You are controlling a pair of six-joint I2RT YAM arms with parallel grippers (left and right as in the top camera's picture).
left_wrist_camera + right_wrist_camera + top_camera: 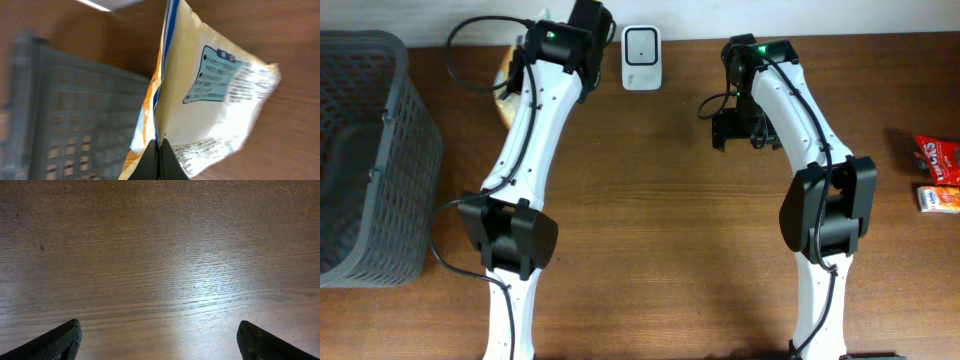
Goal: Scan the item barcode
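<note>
Item held: a pale yellow plastic snack pouch [210,100] with a blue-framed text panel. My left gripper [159,150] is clenched on its edge seam, and the pouch's long axis runs away from my fingertips. It hangs at the far left of the brown wooden table [650,200], just beside the grey plastic mesh basket [370,60]. Target: a white rectangular scanner unit [640,45], at the far edge in the middle. My left arm is the nearer one, and nothing stands between. The dark striping by the pouch's far corner may be the barcode, but it is too blurred to confirm. My right gripper [160,340] is spread wide and empty over bare wood. Also present, well apart on the right: a red sweet packet [938,158] and a small orange-and-white box [940,198].
</note>
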